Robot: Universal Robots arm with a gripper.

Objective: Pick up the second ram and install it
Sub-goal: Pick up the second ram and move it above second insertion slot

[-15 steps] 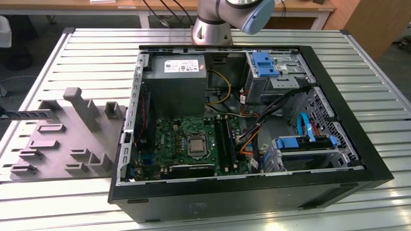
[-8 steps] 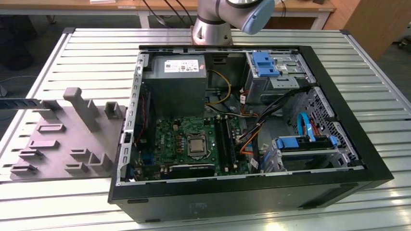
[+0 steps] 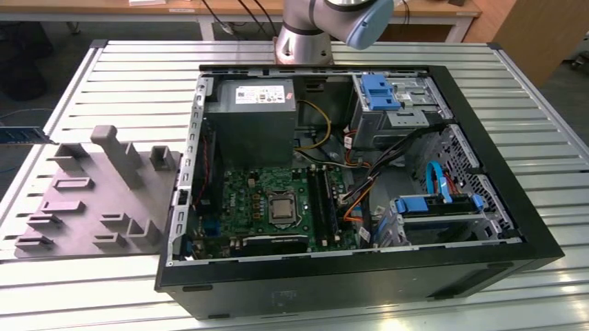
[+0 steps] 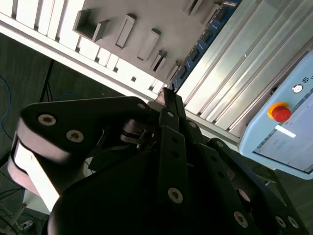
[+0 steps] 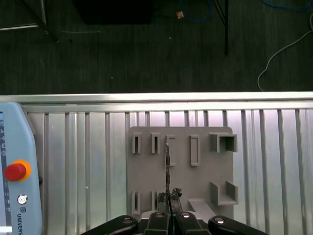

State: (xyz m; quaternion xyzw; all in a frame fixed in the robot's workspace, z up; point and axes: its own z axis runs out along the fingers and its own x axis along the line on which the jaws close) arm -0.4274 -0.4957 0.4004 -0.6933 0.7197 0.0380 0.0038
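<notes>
1 slim blue ram (image 4: 201, 44) w/ chips (image 4: 208, 35)

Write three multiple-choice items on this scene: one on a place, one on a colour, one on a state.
1. In the exterior view, where on the table does the grey holder stand?
A) at the computer case's left
B) at its right
C) inside it

2. What colour is the round button on the pale blue control pad?
A) green
B) red
C) black

3. How is the memory stick placed?
A) lying flat on the holder
B) seated in a slot
C) held by the gripper

Answers:
1 A, the holder sits beside the case on the exterior view's left.
2 B, both wrist views show it red.
3 C, the fingers close on the stick's end above the holder.
</notes>
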